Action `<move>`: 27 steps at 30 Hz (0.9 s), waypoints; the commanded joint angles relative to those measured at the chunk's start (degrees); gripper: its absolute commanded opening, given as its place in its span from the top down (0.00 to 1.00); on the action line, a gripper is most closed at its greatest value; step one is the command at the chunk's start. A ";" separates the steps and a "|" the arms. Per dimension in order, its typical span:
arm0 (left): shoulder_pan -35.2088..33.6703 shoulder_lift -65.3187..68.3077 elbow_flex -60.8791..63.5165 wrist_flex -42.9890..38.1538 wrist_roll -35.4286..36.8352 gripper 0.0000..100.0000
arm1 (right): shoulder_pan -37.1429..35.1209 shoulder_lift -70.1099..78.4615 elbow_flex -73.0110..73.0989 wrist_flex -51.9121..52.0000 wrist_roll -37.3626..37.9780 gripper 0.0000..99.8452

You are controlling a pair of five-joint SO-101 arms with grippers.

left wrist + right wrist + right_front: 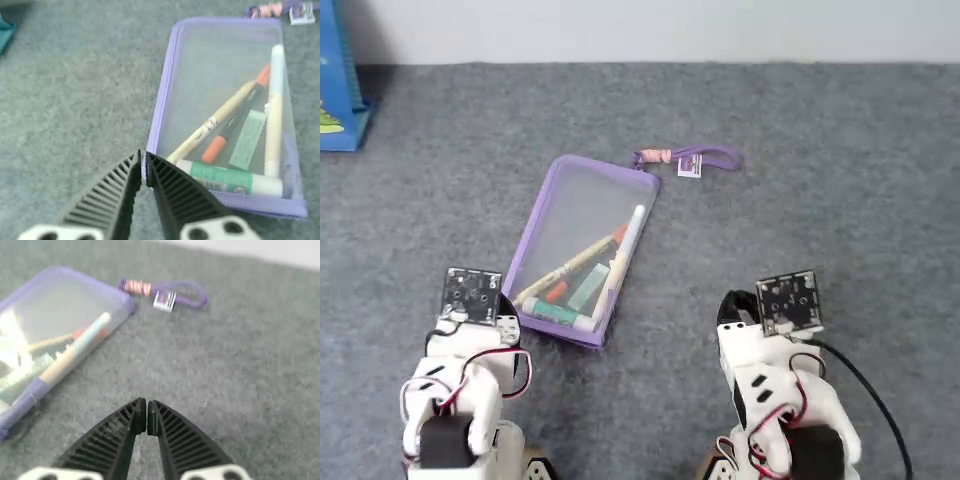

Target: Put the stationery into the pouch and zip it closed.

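As the pouch lies now: clear mesh pouch with purple trim point(560, 200) flat on grey felt desk point(820, 200); stationery point(575, 285) of mixed pens and sticks all inside it.
Progress: loading looks done; zip left to check, can't tell if shut.
Left tool point(143, 167): tips together, just beside pouch's near corner.
Right tool point(147, 412): tips together, apart from pouch, over bare desk.
Writing: white tag point(690, 167) on purple strap point(710, 156) at pouch's far corner, print too small to read; green-labelled glue stick point(225, 179) inside pouch, print blurred.
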 commanded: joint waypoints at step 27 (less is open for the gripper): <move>-0.44 -0.44 10.24 0.53 -0.44 0.96 | 0.75 -0.48 21.01 -2.07 0.62 0.99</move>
